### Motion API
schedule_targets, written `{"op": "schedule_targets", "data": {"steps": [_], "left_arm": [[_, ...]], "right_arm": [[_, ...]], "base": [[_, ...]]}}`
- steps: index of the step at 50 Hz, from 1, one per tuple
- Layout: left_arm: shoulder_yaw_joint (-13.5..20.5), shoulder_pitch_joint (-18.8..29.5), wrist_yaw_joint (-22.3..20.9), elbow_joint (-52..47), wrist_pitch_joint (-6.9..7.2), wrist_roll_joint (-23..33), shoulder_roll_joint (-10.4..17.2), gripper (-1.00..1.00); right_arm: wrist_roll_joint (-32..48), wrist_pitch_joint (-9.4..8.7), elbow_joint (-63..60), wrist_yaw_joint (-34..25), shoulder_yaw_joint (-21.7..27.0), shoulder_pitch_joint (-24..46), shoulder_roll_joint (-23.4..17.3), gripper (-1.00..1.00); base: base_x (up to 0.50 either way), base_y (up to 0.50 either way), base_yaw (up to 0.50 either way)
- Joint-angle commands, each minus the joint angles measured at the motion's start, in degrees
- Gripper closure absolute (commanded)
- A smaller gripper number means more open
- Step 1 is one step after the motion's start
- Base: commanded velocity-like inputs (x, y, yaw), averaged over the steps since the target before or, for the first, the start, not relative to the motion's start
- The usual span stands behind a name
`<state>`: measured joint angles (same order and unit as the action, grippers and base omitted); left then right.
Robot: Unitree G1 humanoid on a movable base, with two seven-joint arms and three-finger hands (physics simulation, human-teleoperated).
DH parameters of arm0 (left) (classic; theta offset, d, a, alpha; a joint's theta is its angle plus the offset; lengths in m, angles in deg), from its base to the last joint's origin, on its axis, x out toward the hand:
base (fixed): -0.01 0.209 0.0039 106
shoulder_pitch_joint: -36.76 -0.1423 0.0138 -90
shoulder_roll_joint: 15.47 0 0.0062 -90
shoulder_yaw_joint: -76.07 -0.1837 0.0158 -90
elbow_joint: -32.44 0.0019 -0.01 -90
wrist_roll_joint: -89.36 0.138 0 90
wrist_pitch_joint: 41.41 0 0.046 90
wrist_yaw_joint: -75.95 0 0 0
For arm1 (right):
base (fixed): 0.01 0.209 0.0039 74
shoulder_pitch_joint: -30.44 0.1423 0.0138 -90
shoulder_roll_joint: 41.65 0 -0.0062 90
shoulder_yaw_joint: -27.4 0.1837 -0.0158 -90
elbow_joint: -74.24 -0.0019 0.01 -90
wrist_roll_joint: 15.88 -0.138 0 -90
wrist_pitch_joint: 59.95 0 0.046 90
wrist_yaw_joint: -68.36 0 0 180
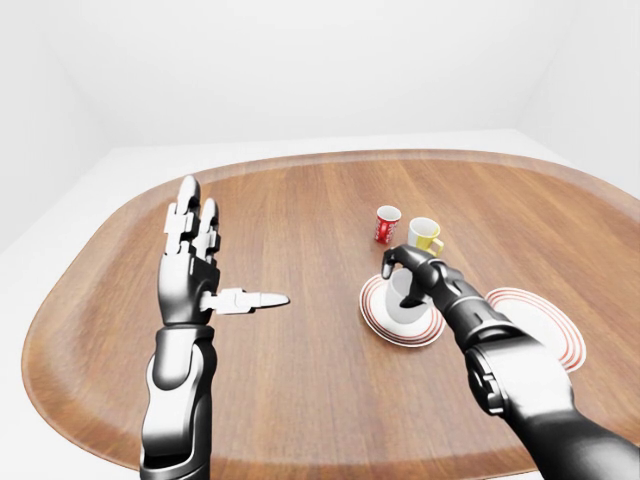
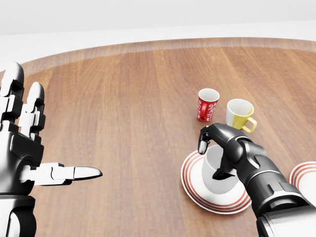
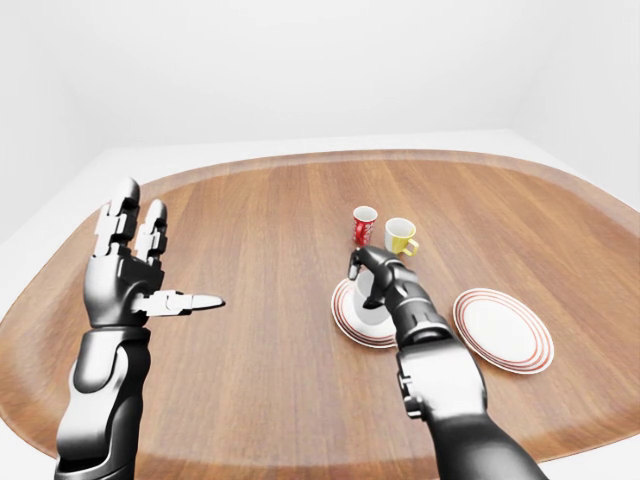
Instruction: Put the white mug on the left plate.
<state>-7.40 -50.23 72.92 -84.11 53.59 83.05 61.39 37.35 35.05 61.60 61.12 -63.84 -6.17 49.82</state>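
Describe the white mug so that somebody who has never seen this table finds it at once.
On the oval wooden table lie two white plates with red rings. The white mug is just over the left plate, held in the right hand. Unlike the red mug and the yellow mug just above it in the head view, it is plain white.

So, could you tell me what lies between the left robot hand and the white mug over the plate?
Only bare wooden table; the head view shows nothing between the left robot hand and the white mug.

red mug (image 2: 207,104), centre right of head view: white pattern, unreadable, may be lettering
yellow mug (image 2: 240,114): no text
plates, table: no text
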Motion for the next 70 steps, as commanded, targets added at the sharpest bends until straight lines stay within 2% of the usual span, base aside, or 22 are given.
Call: {"op": "schedule_targets", "data": {"steps": [1, 59, 60, 61, 62, 64, 70], "left_arm": [[0.2, 0.2, 0.0, 0.0, 0.0, -0.1, 0.1, -0.98], [0.2, 0.1, -0.1, 0.5, 0.0, 0.0, 0.1, -0.98], [0.1, 0.1, -0.1, 0.5, 0.0, 0.0, 0.1, -0.97], [0.1, 0.1, -0.1, 0.5, 0.0, 0.0, 0.1, -0.98], [0.1, 0.1, -0.1, 0.5, 0.0, 0.0, 0.1, -0.97], [0.2, 0.1, -0.1, 0.5, 0.0, 0.0, 0.1, -0.97], [0.1, 0.0, -0.1, 0.6, 0.0, 0.1, 0.1, -0.98]], "right_arm": [[1.4, 0.0, 0.1, 1.7, 0.1, -0.3, -0.1, 1.0], [3.0, 0.0, 0.5, 3.9, 0.3, -1.6, -0.8, 0.98], [3.0, 0.0, 0.5, 4.1, 0.3, -1.6, -0.9, 0.76], [3.1, 0.0, 0.5, 3.9, 0.2, -1.7, -0.9, -0.09], [3.2, 0.0, 0.5, 3.9, 0.2, -1.8, -0.9, -0.33], [3.3, 0.0, 0.5, 3.7, 0.2, -2.0, -1.0, -1.0], [3.2, 0.0, 0.4, 2.0, 0.1, -2.7, -1.3, -1.0]], "base": [[0.0, 0.0, 0.0], [0.0, 0.0, 0.0], [0.0, 0.0, 0.0], [0.0, 0.0, 0.0], [0.0, 0.0, 0.0], [0.0, 0.0, 0.0], [0.0, 0.0, 0.0]]}}
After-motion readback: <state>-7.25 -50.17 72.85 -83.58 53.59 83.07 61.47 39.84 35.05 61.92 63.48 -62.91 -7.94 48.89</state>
